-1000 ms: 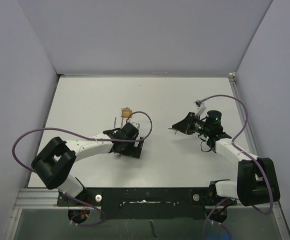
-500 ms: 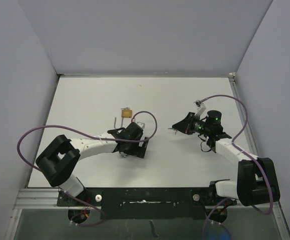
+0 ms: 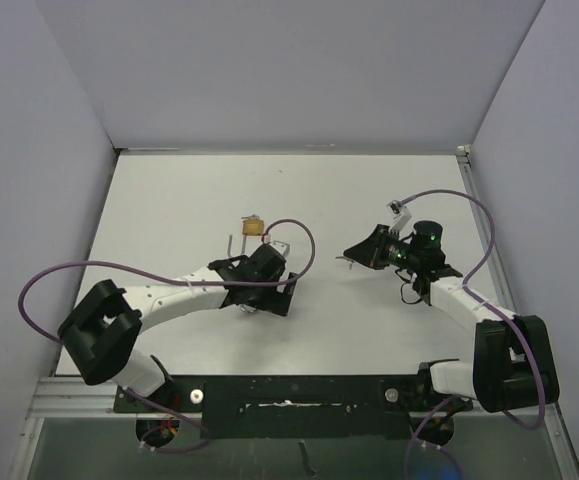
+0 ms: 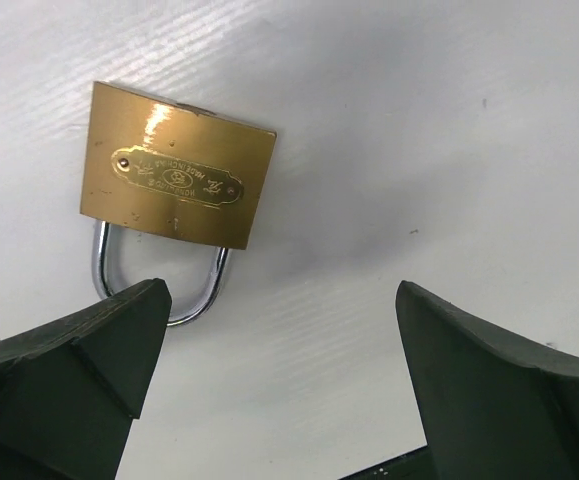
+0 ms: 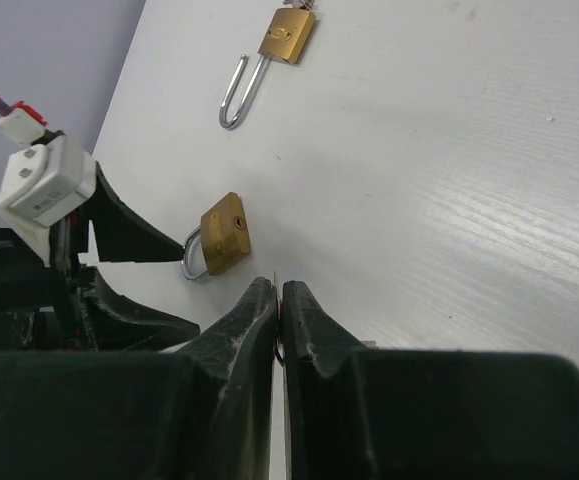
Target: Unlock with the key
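Observation:
A small brass padlock (image 4: 177, 180) lies flat on the white table (image 4: 419, 150), its silver shackle (image 4: 159, 285) pointing at my left gripper (image 4: 281, 335). That gripper is open, and its left finger (image 4: 79, 370) sits just short of the shackle with nothing between the jaws. The right wrist view shows the same padlock (image 5: 225, 232) a short way ahead of my right gripper (image 5: 280, 290). This one is shut on the key, a thin blade whose tip (image 5: 277, 279) pokes out between the fingers. From above, my right gripper (image 3: 354, 251) hovers right of the left gripper, apart from it.
A second brass padlock (image 3: 253, 227) with a long shackle (image 5: 237, 95) lies farther back on the table. Purple cables (image 3: 299, 245) loop over both arms. Grey walls close in the left, back and right sides.
My left gripper has shifted a little to the right, and its arm has swung with it. The right arm and the key have stayed still.

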You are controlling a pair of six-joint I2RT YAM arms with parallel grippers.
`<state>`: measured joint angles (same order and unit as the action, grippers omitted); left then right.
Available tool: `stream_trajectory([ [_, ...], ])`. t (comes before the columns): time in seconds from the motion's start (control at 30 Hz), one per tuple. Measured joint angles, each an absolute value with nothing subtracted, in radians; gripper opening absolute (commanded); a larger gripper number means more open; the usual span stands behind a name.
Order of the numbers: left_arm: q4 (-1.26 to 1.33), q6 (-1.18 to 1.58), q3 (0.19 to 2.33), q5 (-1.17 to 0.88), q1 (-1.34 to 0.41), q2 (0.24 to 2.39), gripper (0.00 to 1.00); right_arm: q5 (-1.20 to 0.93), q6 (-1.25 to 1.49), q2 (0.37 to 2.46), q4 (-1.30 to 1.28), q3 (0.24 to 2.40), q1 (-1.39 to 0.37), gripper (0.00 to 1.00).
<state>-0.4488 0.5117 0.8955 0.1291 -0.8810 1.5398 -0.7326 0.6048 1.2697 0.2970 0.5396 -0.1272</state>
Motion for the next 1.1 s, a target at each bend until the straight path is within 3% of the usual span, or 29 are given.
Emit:
stream_trajectory([
  [0.43,-0.432,0.400,0.896,0.233,-0.873,1.481,0.98,-0.733,0.602,1.266,0.284,0.540,-0.127,0.00],
  [1.1,-0.278,0.271,0.859,0.142,-0.764,1.570,0.98,-0.733,0.590,1.254,0.274,0.540,-0.127,0.00],
])
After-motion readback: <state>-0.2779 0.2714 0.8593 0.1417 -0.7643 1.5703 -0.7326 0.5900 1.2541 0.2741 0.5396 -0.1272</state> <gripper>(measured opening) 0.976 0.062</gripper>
